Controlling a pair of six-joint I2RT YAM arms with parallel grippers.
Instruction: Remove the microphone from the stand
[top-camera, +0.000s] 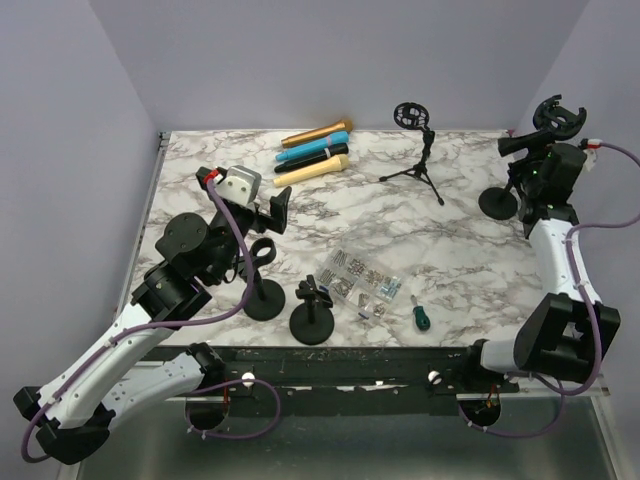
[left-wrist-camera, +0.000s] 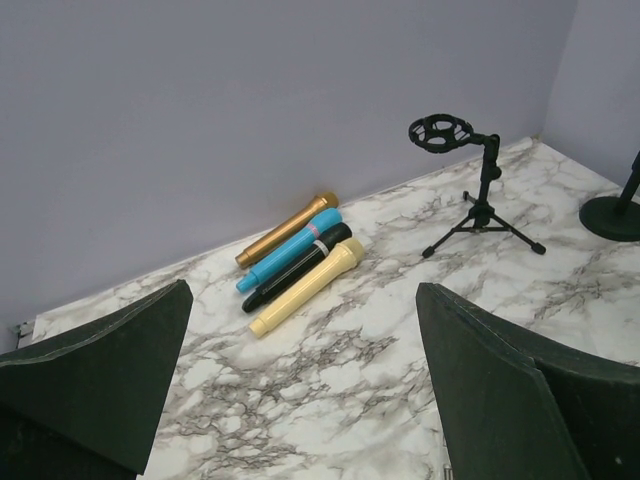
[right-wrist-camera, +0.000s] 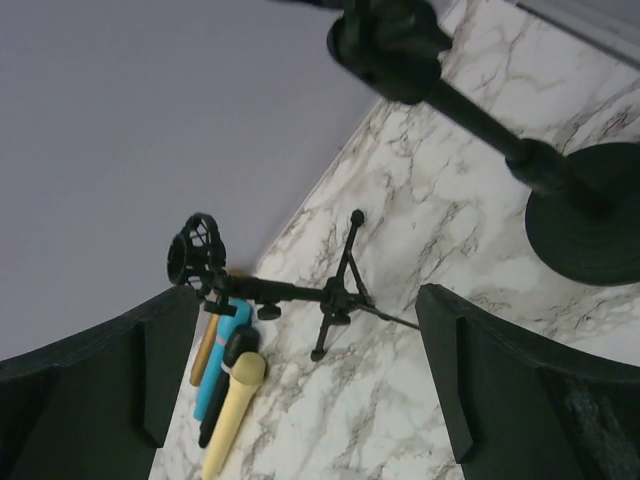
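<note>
Four microphones lie side by side at the back of the marble table: gold (top-camera: 317, 133), blue (top-camera: 313, 149), black (top-camera: 312, 159) and cream (top-camera: 312, 170). None sits in a stand. The tripod stand (top-camera: 420, 165) carries an empty ring mount (top-camera: 409, 113). At the far right, the round-base stand (top-camera: 498, 203) has an empty clip (top-camera: 555, 115) on top. My right gripper (right-wrist-camera: 308, 300) hangs open beside that stand, with nothing between its fingers. My left gripper (left-wrist-camera: 303, 300) is also open and empty, raised over the table's left side and facing the microphones (left-wrist-camera: 306, 287).
Two short black stands (top-camera: 265, 300) (top-camera: 312, 322) sit near the front edge by the left arm. A clear bag of small metal parts (top-camera: 362, 280) and a green-handled screwdriver (top-camera: 420, 316) lie front centre. Walls close off the back and both sides.
</note>
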